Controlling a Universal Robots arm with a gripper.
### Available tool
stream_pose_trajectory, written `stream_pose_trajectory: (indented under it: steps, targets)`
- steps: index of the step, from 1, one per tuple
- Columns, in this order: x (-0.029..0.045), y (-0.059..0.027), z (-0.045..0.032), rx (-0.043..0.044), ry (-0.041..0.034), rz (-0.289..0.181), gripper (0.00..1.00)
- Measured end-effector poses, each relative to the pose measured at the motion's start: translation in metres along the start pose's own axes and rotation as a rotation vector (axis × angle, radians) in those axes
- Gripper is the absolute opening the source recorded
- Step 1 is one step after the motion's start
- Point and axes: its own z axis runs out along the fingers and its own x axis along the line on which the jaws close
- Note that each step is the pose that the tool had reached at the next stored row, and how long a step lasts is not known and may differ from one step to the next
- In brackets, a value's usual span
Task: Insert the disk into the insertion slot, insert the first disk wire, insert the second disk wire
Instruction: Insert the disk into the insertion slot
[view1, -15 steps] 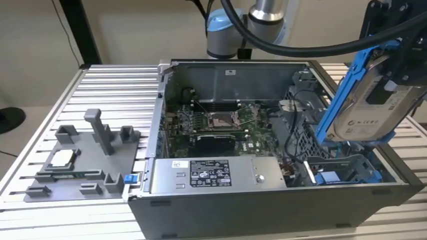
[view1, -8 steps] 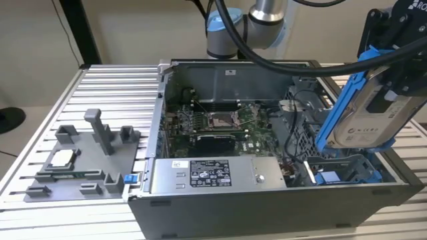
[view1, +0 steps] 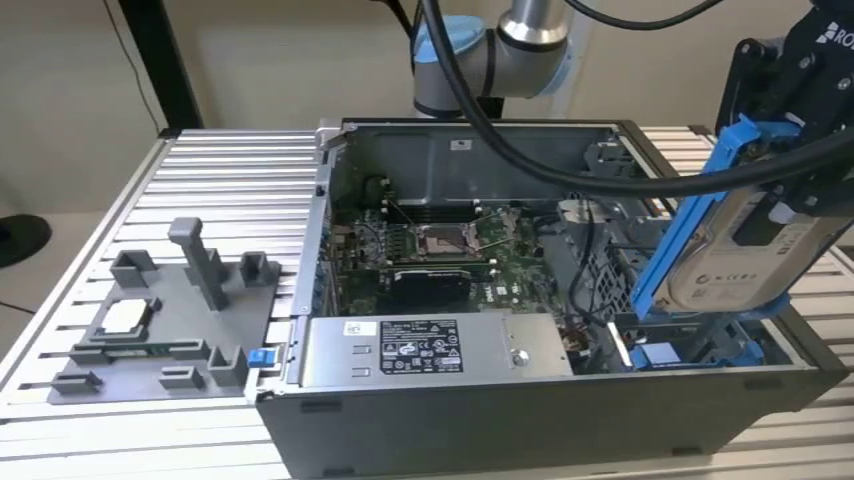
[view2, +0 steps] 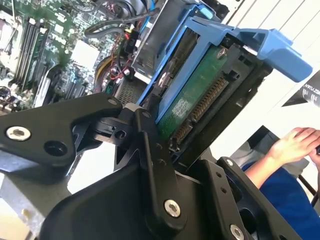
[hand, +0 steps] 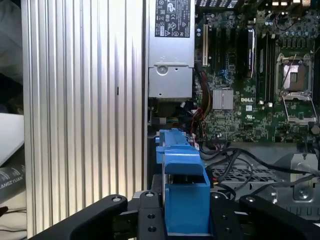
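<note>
The gripper (view1: 778, 205) is clenching the disk (view1: 727, 255) by its blue carrier frame (view1: 682, 230). It is holding the disk tilted on edge in the air, above the near corner of the open computer case (view1: 534, 420) at the exterior view's right. The insertion slot (view1: 681, 352) is lying just below the disk's lower end with its blue rails showing, and the disk is not yet sitting in it. In the second wrist view the black fingers (view2: 150, 145) are pressing against the carrier beside the disk's green circuit board (view2: 192, 102), and a person's hand (view2: 295, 145) is showing past the disk.
</note>
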Motion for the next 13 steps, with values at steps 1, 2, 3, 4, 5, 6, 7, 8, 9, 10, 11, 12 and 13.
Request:
stream_pose_trajectory:
  steps: [1,2,3,4,5,6,7,8,9,10,11,12,13]
  targets:
    - [0.0008,-0.0001,0.0011,0.0,0.0,0.0,0.0]
    - [0.0016,-0.0002,0.0021,0.0,0.0002,0.0,0.0]
    - [0.0025,-0.0003,0.0033,0.0,0.0,0.0,0.0]
    - [0.0033,-0.0003,0.0043,0.0,-0.0001,0.0,0.0]
    - [0.0041,-0.0004,0.0053,0.0,-0.0001,0.0,0.0]
    - [0.0048,-0.0005,0.0061,0.0,-0.0002,0.0,0.0]
    - [0.0053,-0.0005,0.0067,0.0,-0.0003,0.0,0.0]
    - [0.0055,-0.0005,0.0069,0.0,-0.0004,0.0,0.0]
    - [0.0056,-0.0005,0.0068,0.0,-0.0001,0.0,0.0]
    - [0.0056,-0.0005,0.0068,0.0,0.0,0.0,0.0]
    - [0.0056,-0.0005,0.0068,0.0,0.0,0.0,0.0]
    - [0.0056,-0.0005,0.0068,0.0,0.0,0.0,0.0]
    - [0.0057,-0.0005,0.0069,0.0,-0.0001,0.0,0.0]
